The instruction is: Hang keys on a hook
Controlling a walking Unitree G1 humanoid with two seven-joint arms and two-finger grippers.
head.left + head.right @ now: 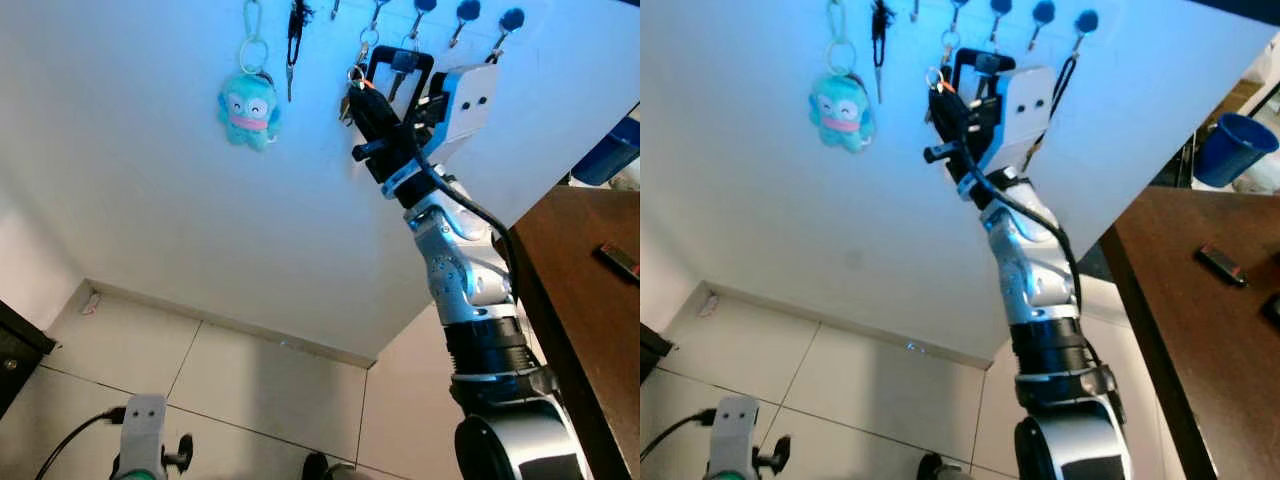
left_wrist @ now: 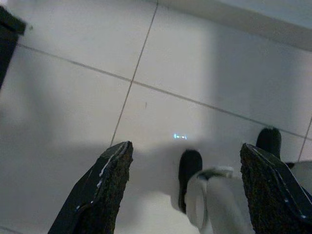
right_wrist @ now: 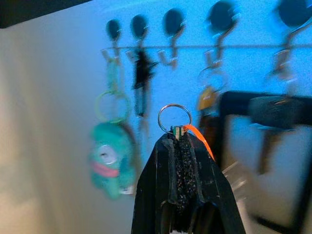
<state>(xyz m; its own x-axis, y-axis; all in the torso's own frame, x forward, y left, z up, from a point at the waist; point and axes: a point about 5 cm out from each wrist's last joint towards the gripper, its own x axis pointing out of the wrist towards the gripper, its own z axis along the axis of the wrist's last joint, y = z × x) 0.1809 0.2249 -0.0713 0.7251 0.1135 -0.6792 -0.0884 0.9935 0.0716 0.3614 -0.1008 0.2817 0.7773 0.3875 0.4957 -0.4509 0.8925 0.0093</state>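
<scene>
A row of round-headed hooks (image 3: 173,22) runs along the top of the white wall. A teal plush keychain (image 1: 248,110) hangs from the leftmost hook, and dark keys (image 3: 141,83) hang from the one beside it. My right gripper (image 1: 365,105) is raised to just below the hooks, shut on a set of keys. The silver key ring (image 3: 174,117) and an orange tag (image 3: 200,139) stick out above the fingertips. The ring sits a little below the third hook. My left gripper (image 2: 185,190) hangs open above the floor, holding nothing.
A brown table (image 1: 590,300) stands at the right with a small dark object (image 1: 618,260) on it, and a blue bin (image 1: 610,150) stands behind. Dark furniture (image 1: 15,350) is at the far left. Light tiles (image 1: 270,390) meet a skirting board below the wall.
</scene>
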